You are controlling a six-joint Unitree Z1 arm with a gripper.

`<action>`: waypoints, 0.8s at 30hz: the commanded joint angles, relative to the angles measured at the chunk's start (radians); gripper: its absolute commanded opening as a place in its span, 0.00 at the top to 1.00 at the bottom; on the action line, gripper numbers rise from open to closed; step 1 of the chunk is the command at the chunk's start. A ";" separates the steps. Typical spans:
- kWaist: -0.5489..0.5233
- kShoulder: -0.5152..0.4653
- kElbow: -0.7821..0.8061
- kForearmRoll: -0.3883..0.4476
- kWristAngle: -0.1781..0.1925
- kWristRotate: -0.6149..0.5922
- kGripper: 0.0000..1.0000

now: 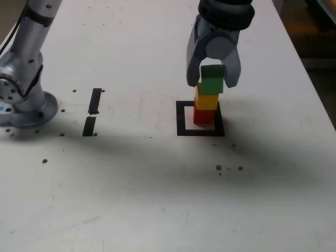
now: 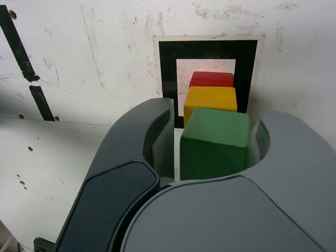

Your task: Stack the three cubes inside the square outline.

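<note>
A stack of three cubes is seen inside the square outline (image 1: pixel 200 118), which lies on the white surface (image 1: pixel 157 199) well short of its far edge and somewhat toward the exterior view's right. The red cube (image 1: pixel 203 114) stands at the bottom on the white centre of the outline, the yellow cube (image 1: pixel 206 98) rests on it, and the green cube (image 1: pixel 212 81) sits on top, turned slightly against the one below.

The gripper (image 1: pixel 213 77) is positioned directly over the stack, with one jaw on either side of the green cube. In the wrist view, the green cube (image 2: pixel 215 142) is seen between the jaws of the gripper (image 2: pixel 212 144); a narrow gap shows beside it on one side, while the other side appears to be met by the jaw. The cube is not clamped and has been let go.

Two short black strips (image 1: pixel 92 111) lie end to end on the surface, well apart from the outline toward the exterior view's left. The arm's grey base (image 1: pixel 23 102) stands near that left edge. Small dark specks are scattered over the surface.
</note>
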 commanded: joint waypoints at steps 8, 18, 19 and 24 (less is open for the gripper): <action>-0.001 -0.046 0.009 0.022 0.003 -0.003 0.00; -0.001 -0.174 0.094 0.028 -0.001 -0.001 0.00; -0.001 -0.198 0.102 0.029 -0.001 0.002 0.00; 0.008 -0.381 0.176 0.033 0.006 0.026 0.00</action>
